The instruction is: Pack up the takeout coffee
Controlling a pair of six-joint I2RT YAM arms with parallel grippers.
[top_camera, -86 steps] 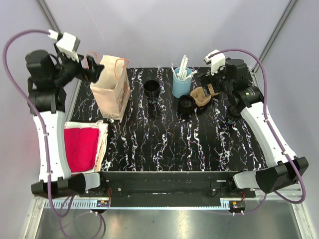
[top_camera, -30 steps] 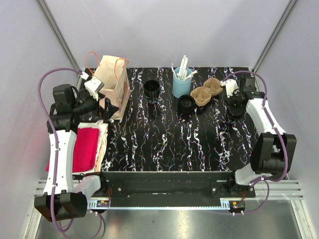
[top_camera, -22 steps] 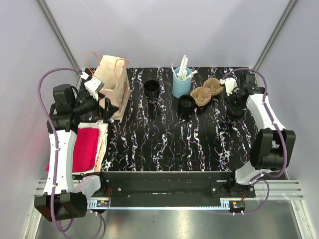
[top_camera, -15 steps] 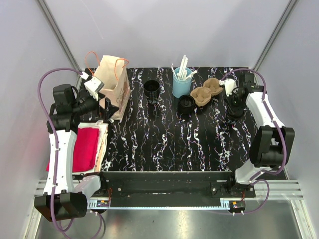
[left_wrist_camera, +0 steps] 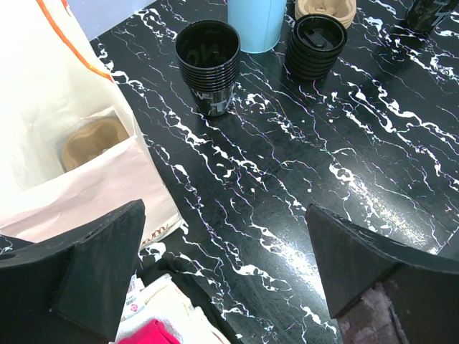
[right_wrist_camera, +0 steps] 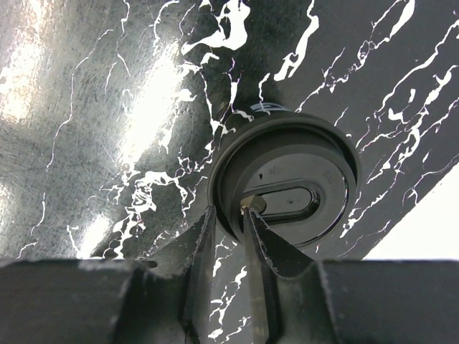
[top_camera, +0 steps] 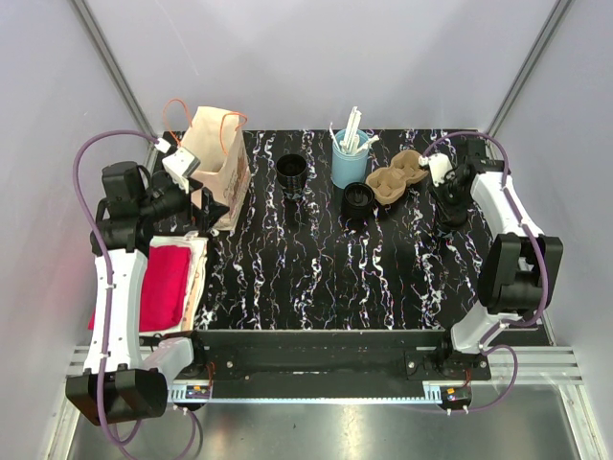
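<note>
Takeout coffee (right_wrist_camera: 287, 179) is standing upright on the black marbled table (top_camera: 316, 278), in the far right part, with its round black lid on. It is sitting right of the cardboard cup carrier (top_camera: 399, 177), apart from it. I am hanging my right pincer (right_wrist_camera: 228, 213) straight over the cup, pointing down. Its fingers (right_wrist_camera: 197, 251) are sitting close together with only a thin slit between them, tips right at the rim of the lid beside the oval recess. I cannot tell whether they are pinching that rim or only meeting it. I am holding my left pincer (left_wrist_camera: 222, 215) spread wide with nothing between the fingers, over the left side of the table, just beside the paper bag (left_wrist_camera: 57, 93). That bag is standing at the far left, and a cardboard tray (left_wrist_camera: 93, 140) is showing inside it. A stack of lidless black cups (left_wrist_camera: 208, 61) is standing at far centre. Right of it is sitting the light-blue cup of straws (top_camera: 350, 158), with a short black lidded stack (left_wrist_camera: 315, 46) just near of it. A red cloth (top_camera: 158, 283) is lying at the near left beside my left arm.
</note>
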